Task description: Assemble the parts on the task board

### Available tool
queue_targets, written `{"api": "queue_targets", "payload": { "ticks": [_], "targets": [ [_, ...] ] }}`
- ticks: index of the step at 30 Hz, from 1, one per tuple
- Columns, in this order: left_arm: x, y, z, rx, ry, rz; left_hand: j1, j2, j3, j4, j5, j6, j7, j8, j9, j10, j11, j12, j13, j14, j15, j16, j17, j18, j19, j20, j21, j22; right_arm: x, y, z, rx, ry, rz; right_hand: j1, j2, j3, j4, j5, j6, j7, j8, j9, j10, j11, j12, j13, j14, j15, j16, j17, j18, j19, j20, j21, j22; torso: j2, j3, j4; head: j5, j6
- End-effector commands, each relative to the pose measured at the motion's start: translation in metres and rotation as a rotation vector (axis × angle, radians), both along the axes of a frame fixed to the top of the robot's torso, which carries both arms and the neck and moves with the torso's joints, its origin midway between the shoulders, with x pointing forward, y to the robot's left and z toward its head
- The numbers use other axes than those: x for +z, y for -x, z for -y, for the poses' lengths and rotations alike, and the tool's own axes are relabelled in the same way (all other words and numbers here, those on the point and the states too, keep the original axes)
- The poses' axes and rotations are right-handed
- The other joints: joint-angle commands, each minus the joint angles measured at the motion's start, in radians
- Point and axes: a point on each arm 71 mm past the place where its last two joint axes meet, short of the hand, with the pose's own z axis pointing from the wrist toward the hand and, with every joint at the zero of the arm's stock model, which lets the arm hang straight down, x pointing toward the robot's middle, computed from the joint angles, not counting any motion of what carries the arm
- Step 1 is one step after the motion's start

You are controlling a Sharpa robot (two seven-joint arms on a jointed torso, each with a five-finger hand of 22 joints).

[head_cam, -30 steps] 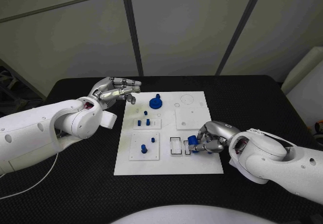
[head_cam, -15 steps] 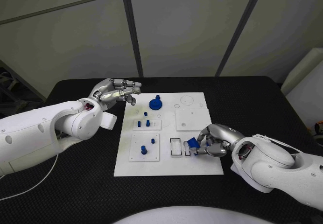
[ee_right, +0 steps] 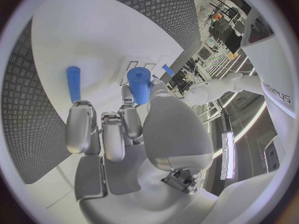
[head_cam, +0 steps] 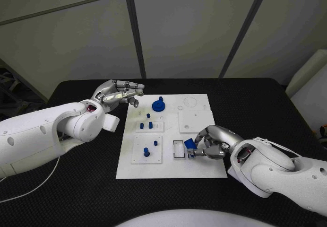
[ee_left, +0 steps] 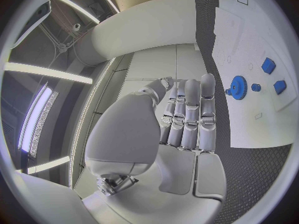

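Right robot hand (head_cam: 210, 143) with blue part (head_cam: 191, 144) now nearer board's slots (head_cam: 179, 148).

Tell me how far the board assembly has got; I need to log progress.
Done, it seems: a blue gear and several small blue pegs already stand on the task board. In hand: the right hand holds a blue part over the small slots near the board's right side. Left: seating that part. The left hand holds nothing, off the board's far left corner.
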Motion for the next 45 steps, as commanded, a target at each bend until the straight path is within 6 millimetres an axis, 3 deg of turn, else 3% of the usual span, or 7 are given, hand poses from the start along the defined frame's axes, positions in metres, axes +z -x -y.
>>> {"api": "queue_targets", "payload": {
  "ticks": [1, 15, 19, 24, 32, 39, 45],
  "targets": [
    [0.001, 0.001, 0.002, -0.016, 0.006, 0.000, -0.007, 0.001, -0.005, 0.000, -0.005, -0.005, 0.000, -0.001, 0.000, -0.008, 0.002, 0.005, 0.001, -0.002, 0.007, -0.004, -0.002, -0.010, 0.001, 0.009, -0.007, -0.002, 0.000, -0.001, -0.005, 0.003, -0.025, -0.009, -0.022, 0.008, -0.009, 0.000, 0.001, 0.008, -0.002, 0.005, 0.029, 0.010, 0.000, 0.002, 0.002, 0.097, -0.008, 0.005, 0.232, -0.016, 0.006, 0.003, 0.003, 0.003, 0.001, 0.0002, -0.0005, 0.002, 0.000],
    [0.001, 0.001, 0.003, -0.019, 0.007, -0.002, -0.007, 0.001, -0.005, 0.000, -0.005, -0.005, 0.000, -0.001, 0.000, -0.008, 0.002, 0.005, 0.001, -0.002, 0.007, -0.004, -0.002, -0.010, 0.001, 0.009, -0.007, -0.002, -0.010, -0.009, -0.021, 0.038, 0.009, -0.055, -0.082, 0.018, -0.055, 0.000, -0.073, 0.015, -0.007, 0.010, 0.050, 0.007, -0.003, -0.012, -0.001, 0.096, -0.011, 0.003, 0.228, -0.016, 0.003, 0.001, 0.000, 0.001, 0.001, 0.0004, -0.0006, 0.008, -0.002],
    [0.001, 0.001, 0.004, -0.019, 0.007, -0.003, -0.007, 0.001, -0.005, 0.000, -0.005, -0.005, 0.000, -0.001, 0.000, -0.008, 0.002, 0.005, 0.001, -0.002, 0.007, -0.004, -0.002, -0.010, 0.001, 0.009, -0.007, -0.002, -0.012, -0.011, -0.023, 0.037, 0.013, -0.060, -0.096, 0.018, -0.070, 0.000, -0.119, 0.014, -0.008, 0.011, 0.058, 0.005, -0.003, -0.018, -0.003, 0.096, -0.012, 0.003, 0.227, -0.015, 0.001, 0.000, -0.002, -0.001, 0.001, 0.0003, -0.0008, 0.010, -0.004],
    [0.001, 0.001, 0.003, -0.019, 0.006, -0.003, -0.007, 0.002, -0.005, 0.000, -0.005, -0.005, 0.000, -0.001, 0.000, -0.009, 0.002, 0.005, 0.002, -0.002, 0.008, -0.004, -0.002, -0.010, 0.001, 0.009, -0.008, -0.002, -0.012, -0.013, -0.024, 0.026, 0.012, -0.051, -0.136, 0.017, -0.094, 0.001, -0.233, 0.007, -0.006, 0.009, 0.068, -0.006, -0.002, -0.037, -0.017, 0.095, -0.010, 0.001, 0.224, -0.014, -0.003, 0.001, -0.008, -0.007, 0.001, 0.0005, -0.0013, 0.012, -0.005],
    [0.001, 0.001, 0.003, -0.019, 0.006, -0.004, -0.007, 0.002, -0.005, 0.000, -0.005, -0.005, 0.000, -0.001, 0.000, -0.009, 0.002, 0.005, 0.002, -0.002, 0.008, -0.004, -0.002, -0.010, 0.001, 0.009, -0.008, -0.002, -0.011, -0.014, -0.025, 0.023, 0.004, -0.035, -0.239, -0.021, -0.087, 0.005, -0.405, -0.007, 0.000, 0.005, 0.084, -0.020, 0.003, -0.063, -0.032, 0.095, -0.006, 0.001, 0.223, -0.012, -0.007, 0.005, -0.014, -0.012, 0.000, 0.0005, -0.0017, 0.013, -0.006],
    [0.001, 0.000, 0.003, -0.018, 0.006, -0.004, -0.007, 0.002, -0.005, 0.000, -0.005, -0.005, 0.000, -0.001, 0.000, -0.009, 0.002, 0.005, 0.002, -0.002, 0.008, -0.004, -0.002, -0.010, 0.001, 0.009, -0.008, -0.002, -0.009, -0.013, -0.027, 0.033, -0.008, -0.023, -0.277, -0.042, -0.062, 0.005, -0.428, -0.006, -0.001, 0.007, 0.092, -0.018, 0.003, -0.064, -0.029, 0.096, -0.006, 0.001, 0.224, -0.012, -0.006, 0.006, -0.013, -0.010, 0.000, 0.0012, -0.0023, 0.013, -0.005],
    [0.000, 0.000, 0.002, -0.017, 0.005, -0.005, -0.007, 0.002, -0.005, 0.000, -0.005, -0.005, 0.000, -0.001, 0.000, -0.009, 0.002, 0.005, 0.002, -0.002, 0.008, -0.004, -0.002, -0.010, 0.001, 0.009, -0.008, -0.002, -0.006, -0.009, -0.027, 0.046, -0.017, -0.007, -0.289, -0.035, -0.049, 0.004, -0.423, 0.003, -0.005, 0.013, 0.098, -0.012, 0.001, -0.057, -0.021, 0.096, -0.007, 0.001, 0.226, -0.013, -0.003, 0.005, -0.011, -0.006, 0.000, 0.0014, -0.0026, 0.013, -0.005]
  ]
}}
